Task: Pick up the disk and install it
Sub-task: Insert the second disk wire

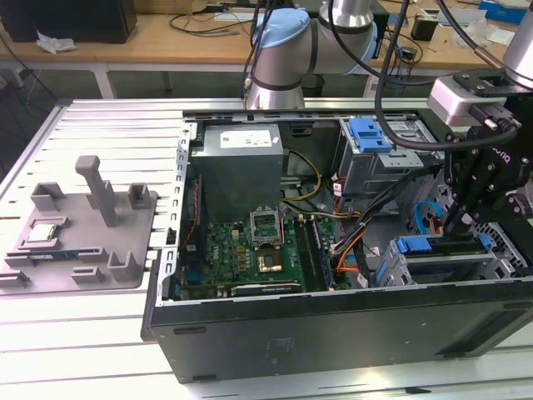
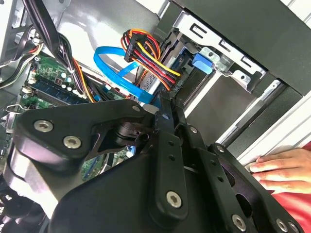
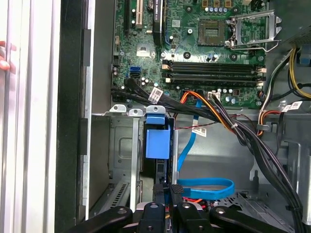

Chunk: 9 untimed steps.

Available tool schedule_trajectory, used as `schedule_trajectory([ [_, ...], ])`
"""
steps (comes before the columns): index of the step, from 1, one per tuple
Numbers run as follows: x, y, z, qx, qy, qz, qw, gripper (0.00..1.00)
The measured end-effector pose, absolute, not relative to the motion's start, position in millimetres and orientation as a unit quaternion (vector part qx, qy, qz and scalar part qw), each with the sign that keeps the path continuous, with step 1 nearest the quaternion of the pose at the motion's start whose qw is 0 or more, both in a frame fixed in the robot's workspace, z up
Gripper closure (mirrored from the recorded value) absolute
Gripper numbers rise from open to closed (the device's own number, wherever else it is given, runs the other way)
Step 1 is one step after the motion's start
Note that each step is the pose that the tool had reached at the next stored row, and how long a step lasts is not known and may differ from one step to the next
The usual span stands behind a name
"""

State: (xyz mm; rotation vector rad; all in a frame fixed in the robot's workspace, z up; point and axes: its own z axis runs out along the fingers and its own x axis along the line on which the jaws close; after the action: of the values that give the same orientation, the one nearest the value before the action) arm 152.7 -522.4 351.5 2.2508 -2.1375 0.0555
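The disk (image 1: 441, 247) sits on edge in the lower drive cage (image 1: 500, 258) at the front corner of the open computer case (image 1: 333, 333), at about three o'clock from the motherboard (image 1: 241, 250) in the exterior view. Its blue carrier frame shows along the top of the cage. In the first wrist view, the blue tab of the disk (image 3: 158, 138) lies among the cage's grey metal rails.

The gripper (image 1: 460, 223) comes down on the disk from about twelve o'clock. In the first wrist view the gripper (image 3: 165, 191) has its black fingers drawn close together, with only a thin gap, pinching the disk's dark narrow edge. In the second wrist view the gripper (image 2: 167, 110) shows the same nearly closed stance.

A flat blue cable (image 3: 209, 187) loops just beside the fingers, and a bundle of red, yellow and black wires (image 2: 146, 53) hangs near it.

In the exterior view a second drive cage (image 1: 391, 162) with a blue latch (image 1: 371, 133) stands at about eleven o'clock from the disk. The grey power supply (image 1: 241, 167) lies at twelve o'clock from the motherboard.

Well apart, at nine o'clock from the case, a grey fixture tray (image 1: 92, 258) holds a small square chip (image 1: 43, 233).

A person's hand (image 2: 282, 170) rests on the white surface just outside the case wall.
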Motion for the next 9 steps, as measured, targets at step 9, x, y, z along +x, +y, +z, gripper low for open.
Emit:
schedule_trajectory([
  [9,152.7,-522.4,349.0,0.725,-0.688,0.018,0.019,0.84],
])
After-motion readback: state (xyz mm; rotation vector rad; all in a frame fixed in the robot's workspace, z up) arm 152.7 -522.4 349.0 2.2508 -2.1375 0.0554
